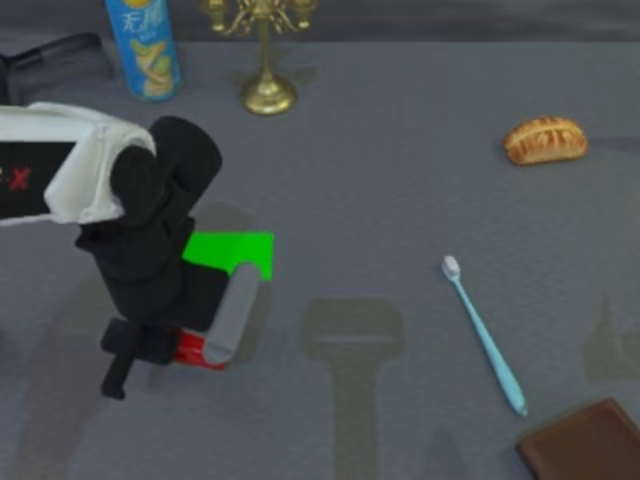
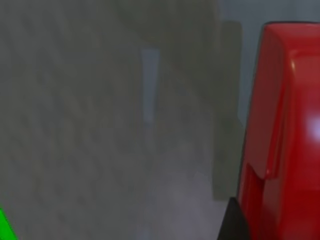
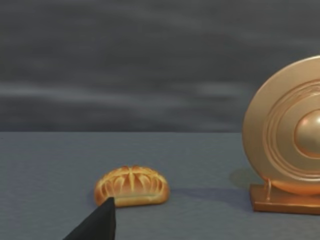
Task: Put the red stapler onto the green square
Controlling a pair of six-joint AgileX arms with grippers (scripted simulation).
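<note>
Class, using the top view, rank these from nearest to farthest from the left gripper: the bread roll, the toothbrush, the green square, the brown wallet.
From the left gripper:
1. Green square, just beside it.
2. Toothbrush, right of centre.
3. Brown wallet, bottom right corner.
4. Bread roll, upper right; close to the wallet's rank.

Grey table [image 1: 400,180] — green square [image 1: 245,248], bread roll [image 1: 545,140], blue toothbrush [image 1: 485,335], brass candelabra [image 1: 266,60], chip can [image 1: 145,45]

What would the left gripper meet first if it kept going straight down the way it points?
Probably the grey table, right beneath the red stapler held in the left gripper beside the green square; contact can't be confirmed.
</note>
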